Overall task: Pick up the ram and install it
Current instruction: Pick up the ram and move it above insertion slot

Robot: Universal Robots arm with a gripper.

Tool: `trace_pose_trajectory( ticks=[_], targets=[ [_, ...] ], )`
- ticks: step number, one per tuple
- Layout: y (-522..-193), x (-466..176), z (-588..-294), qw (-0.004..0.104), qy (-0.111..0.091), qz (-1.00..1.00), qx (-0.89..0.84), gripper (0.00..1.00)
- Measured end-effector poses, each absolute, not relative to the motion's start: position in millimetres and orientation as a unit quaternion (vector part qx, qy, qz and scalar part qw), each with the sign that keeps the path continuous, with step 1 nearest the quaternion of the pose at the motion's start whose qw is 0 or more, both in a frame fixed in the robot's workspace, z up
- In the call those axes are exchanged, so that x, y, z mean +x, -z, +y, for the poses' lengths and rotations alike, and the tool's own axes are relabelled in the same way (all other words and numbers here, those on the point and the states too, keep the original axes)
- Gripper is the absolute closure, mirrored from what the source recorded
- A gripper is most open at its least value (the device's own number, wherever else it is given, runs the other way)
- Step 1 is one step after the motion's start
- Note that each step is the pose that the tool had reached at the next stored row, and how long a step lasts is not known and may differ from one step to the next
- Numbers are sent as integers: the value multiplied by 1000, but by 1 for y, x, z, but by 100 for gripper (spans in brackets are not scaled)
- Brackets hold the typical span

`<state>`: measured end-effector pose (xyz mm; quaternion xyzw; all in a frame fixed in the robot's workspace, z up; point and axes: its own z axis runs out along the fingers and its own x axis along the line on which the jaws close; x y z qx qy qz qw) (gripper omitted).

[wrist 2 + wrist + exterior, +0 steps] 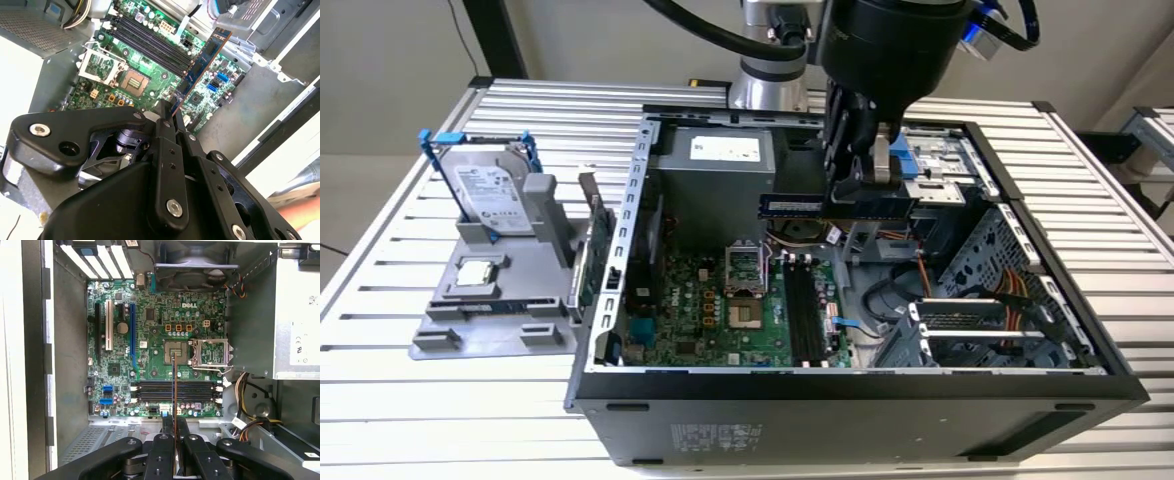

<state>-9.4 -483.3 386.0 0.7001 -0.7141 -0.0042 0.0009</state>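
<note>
The ram [790,206] is a thin blue-green stick that hangs level above the open computer case [854,385]. My gripper [851,192] is shut on the middle of it, well above the motherboard [720,310]. In the second wrist view the ram [202,62] juts out from my gripper [172,114] over the board. The first wrist view sees the ram [174,390] edge-on, crossing the black memory slots [150,390] at a right angle, with my gripper [174,435] clamped on it. The memory slots [803,310] lie beside the CPU socket [740,300].
A grey stand [447,335] at the exterior view's left holds a hard drive [494,190] in a blue frame and a small square CPU chip [478,272]. Inside the case are a power supply [720,160], a drive cage [987,330], cables and a rear fan [192,260].
</note>
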Motion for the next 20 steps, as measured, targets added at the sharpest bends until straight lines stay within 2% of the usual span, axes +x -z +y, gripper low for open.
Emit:
trace_pose_trajectory(
  ticks=[20],
  targets=[
    [-386, -9, -483, 1, 4, -714, 700, 100]
  ],
)
